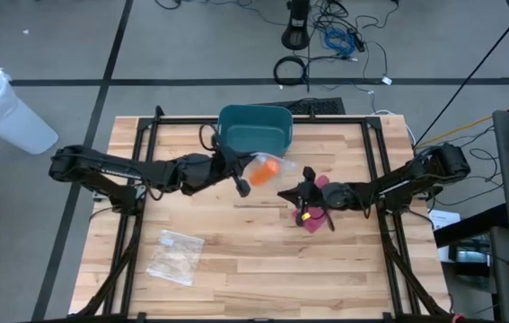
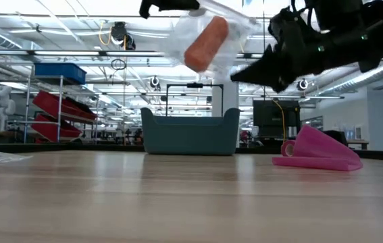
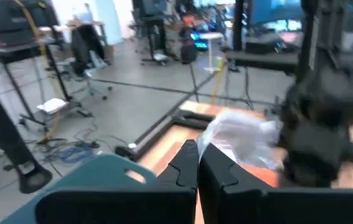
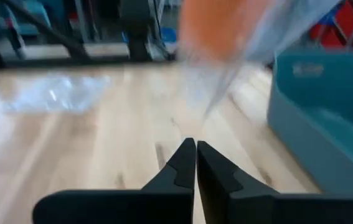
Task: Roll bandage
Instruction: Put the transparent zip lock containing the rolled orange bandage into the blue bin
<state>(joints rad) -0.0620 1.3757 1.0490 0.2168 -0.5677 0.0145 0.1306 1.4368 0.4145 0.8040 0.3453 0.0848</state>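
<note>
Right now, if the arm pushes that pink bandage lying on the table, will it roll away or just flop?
Probably flop: the pink bandage lies partly unrolled, a loose flat tail trailing from its small rolled end. That tail would likely drag and bunch. It looks soft and light, so it may slide across the smooth table.

No legible text, label, brand, number or sign on anything in view.
</note>
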